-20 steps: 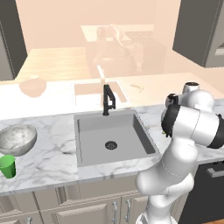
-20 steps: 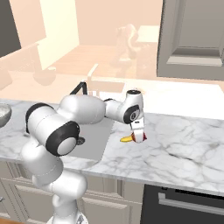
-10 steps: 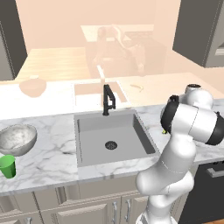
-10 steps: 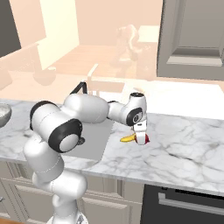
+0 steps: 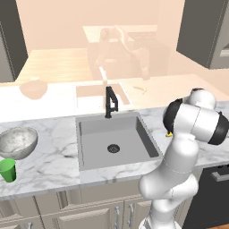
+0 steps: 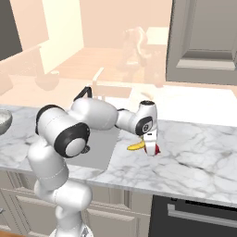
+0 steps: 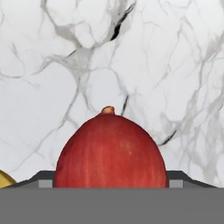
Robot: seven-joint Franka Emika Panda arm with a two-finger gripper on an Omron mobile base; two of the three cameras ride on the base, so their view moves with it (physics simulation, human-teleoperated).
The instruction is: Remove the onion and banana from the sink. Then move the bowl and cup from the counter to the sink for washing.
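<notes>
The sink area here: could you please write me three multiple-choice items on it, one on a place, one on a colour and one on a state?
1. Where does the banana lie?
A. in the sink
B. on the counter right of the sink
C. inside the bowl

2. What colour is the cup?
A. green
B. blue
C. red

3. What is in the sink basin?
A. the bowl
B. the onion and the banana
C. nothing but its drain

Answers:
1. B: the right base view shows the banana on the counter past the sink's edge, beside the onion and the gripper.
2. A: the left base view shows a bright green tumbler in front of the bowl.
3. C: the left base view shows a bare grey basin with only the round drain.
</notes>
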